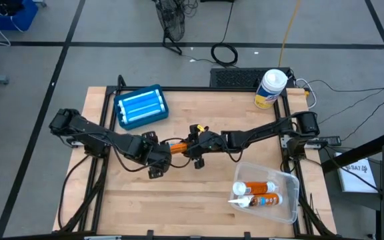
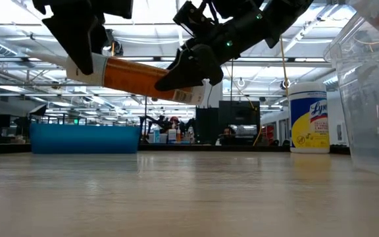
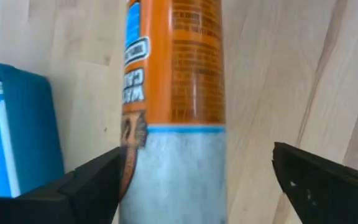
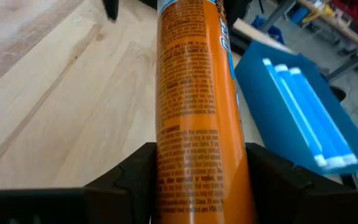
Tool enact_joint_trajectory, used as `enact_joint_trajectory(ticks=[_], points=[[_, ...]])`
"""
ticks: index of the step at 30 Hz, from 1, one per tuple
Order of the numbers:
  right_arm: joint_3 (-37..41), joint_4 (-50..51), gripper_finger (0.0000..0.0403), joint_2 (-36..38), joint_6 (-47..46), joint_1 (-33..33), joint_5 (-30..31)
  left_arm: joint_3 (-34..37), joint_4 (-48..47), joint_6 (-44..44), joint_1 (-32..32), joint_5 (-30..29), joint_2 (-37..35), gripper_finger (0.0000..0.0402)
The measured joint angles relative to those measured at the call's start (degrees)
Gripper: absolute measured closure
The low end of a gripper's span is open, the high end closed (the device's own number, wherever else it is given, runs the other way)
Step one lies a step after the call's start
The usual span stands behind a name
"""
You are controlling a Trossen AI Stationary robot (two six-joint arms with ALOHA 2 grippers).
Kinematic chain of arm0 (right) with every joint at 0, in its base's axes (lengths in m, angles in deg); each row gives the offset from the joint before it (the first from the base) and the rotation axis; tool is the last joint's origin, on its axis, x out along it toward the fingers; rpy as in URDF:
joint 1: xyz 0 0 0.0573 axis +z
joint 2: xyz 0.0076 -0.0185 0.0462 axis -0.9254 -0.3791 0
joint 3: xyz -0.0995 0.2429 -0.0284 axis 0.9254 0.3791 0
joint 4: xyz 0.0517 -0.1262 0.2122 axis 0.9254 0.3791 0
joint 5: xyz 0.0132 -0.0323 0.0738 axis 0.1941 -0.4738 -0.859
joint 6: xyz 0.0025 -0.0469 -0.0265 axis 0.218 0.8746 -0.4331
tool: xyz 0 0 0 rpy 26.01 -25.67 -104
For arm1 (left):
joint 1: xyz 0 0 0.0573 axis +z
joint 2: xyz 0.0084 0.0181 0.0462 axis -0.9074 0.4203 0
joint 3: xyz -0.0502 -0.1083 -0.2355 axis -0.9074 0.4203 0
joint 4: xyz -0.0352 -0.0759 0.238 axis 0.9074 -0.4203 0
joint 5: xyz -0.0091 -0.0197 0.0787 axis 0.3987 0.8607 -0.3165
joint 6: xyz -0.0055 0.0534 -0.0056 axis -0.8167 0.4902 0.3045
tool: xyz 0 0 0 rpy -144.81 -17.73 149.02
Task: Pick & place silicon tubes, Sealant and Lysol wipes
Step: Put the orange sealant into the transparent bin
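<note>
- My left gripper [image 1: 157, 157] hangs above the middle of the desk. In the left wrist view one finger [image 3: 86, 186] touches the pale end of the orange tube [image 1: 177, 145], while the other finger [image 3: 322, 180] stands well clear. I read this as a wide, slack stance rather than a grip.
- The orange tube is held off the surface, roughly level and slightly tilted, between my two grippers. I judge it a rigid, fairly light cartridge with a smooth printed skin. It is best taken across the mid-body, not at the nozzle end.
- My right gripper [image 1: 199, 142] is closed around the tube's printed body, a finger [image 4: 126, 177] pressing on each side.
- Blue tray [image 1: 141, 107]: near the desk's far left corner, holding blue tubes [image 4: 303, 109].
- Clear bin [image 1: 292, 180]: at the near right corner, with two tubes [image 1: 259, 193] lying inside.
- Lysol wipes [image 1: 272, 88]: upright at the far right corner. They look bulkier than the tubes and likely need a wider grasp.
- Desk [image 1: 199, 200]: pale wood planks, flat and matte.
- Room: grey floor with cables, and a ceiling-lit workshop behind.
</note>
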Motion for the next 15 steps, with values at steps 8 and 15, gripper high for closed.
enact_joint_trajectory(ticks=[8,15], points=[[0.04,6.28,0.0212,0.57,-3.10,-1.58,2.06,-6.66,3.89,7.30,-3.23,-13.82,-0.88,0.0049],[0.04,13.40,0.0212,6.89,-5.79,-3.91,0.56,-1.75,20.07,21.23,-5.46,-15.80,-13.72,0.0070]])
